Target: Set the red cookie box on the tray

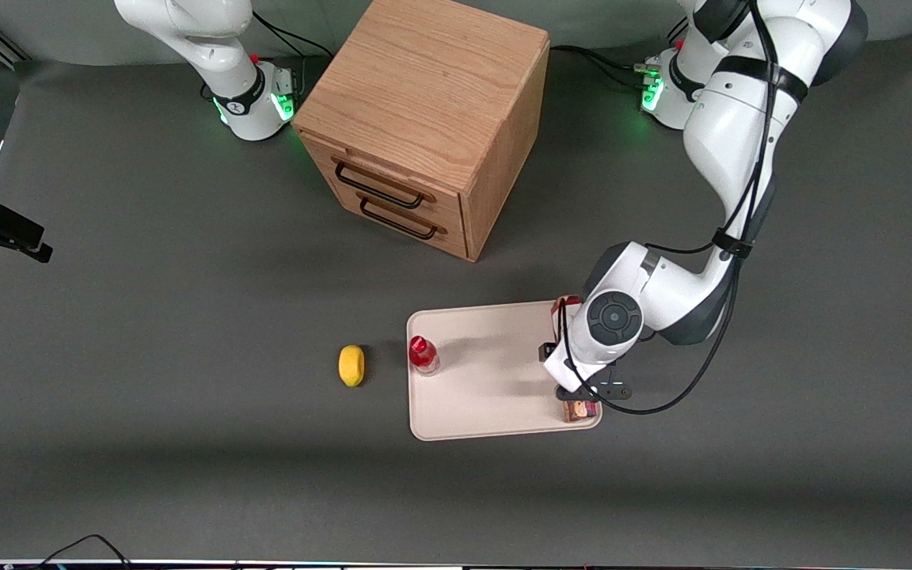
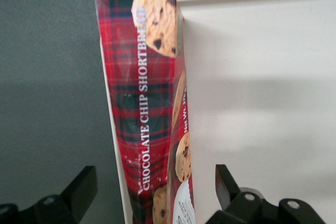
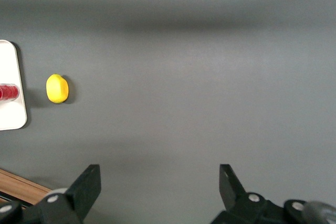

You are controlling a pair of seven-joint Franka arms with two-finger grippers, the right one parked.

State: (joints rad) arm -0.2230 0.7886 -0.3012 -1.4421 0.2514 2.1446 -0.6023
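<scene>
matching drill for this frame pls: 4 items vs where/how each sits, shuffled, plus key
1. red cookie box
2. gripper
3. lemon
4. small red-capped bottle

A. on the bare table, beside the tray
B. open, fingers apart on either side of the box
C. standing at the tray's edge nearest the lemon
D. lying along the tray's edge toward the working arm's end

Pairs: 1-D, 2-B, 3-A, 4-C

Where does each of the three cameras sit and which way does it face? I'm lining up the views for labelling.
Front view: high, looking down at the table; both arms show, the gripper above the red cookie box on the tray.
Left wrist view: looks down past open fingers at box and tray.
Right wrist view: looks down at the lemon.
Front and right wrist views share lemon, bottle and tray.
</scene>
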